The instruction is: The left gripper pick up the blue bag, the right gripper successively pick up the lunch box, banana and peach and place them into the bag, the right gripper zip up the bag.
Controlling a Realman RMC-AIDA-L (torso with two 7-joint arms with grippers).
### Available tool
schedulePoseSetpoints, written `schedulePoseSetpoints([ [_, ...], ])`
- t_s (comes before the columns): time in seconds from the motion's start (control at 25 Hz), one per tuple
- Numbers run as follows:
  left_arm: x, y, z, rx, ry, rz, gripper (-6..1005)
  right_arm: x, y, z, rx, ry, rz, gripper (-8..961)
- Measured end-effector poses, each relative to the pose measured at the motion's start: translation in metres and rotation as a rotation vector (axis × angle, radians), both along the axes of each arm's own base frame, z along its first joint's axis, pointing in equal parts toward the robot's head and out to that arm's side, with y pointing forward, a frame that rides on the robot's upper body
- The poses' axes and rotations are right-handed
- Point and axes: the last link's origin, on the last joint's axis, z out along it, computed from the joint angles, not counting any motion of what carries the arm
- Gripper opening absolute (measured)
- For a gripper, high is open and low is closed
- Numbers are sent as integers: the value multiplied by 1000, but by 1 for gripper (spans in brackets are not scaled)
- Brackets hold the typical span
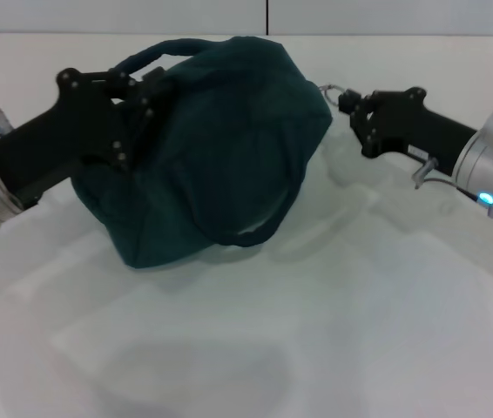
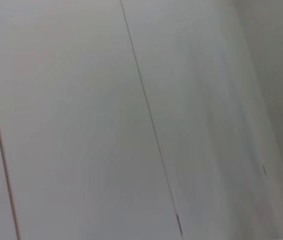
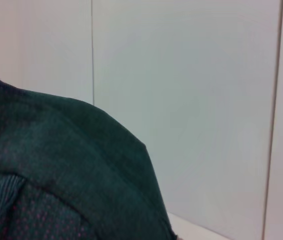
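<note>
Blue bag [image 1: 212,148] on white table [image 1: 360,331] before panelled wall [image 2: 131,100]; both grippers closed

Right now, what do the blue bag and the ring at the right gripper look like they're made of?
The blue bag looks like soft matte woven fabric: it slumps and creases, and the right wrist view shows a fine weave. The ring at the right gripper looks like thin metal, grey and slightly shiny, though it is small. The left gripper is at the bag's handle.
</note>
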Motion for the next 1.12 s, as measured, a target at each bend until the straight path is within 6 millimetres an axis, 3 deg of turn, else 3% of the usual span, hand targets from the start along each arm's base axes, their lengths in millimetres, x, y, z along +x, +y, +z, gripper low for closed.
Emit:
schedulePoseSetpoints([
  [0.4,20,-9,-25,-102,-122,-31,44,0,17,32,128,115,-50,56],
  [0.6,27,-11,-33,-139,-163,-42,47,-8,25,37,146,123,-40,278],
  [0.8,23,-5,-35,-120,-208,33,51,-5,24,36,145,122,-48,390],
  [1.12,18,-5,-34,-100,-215,68,327,2,17,28,14,113,-85,409],
])
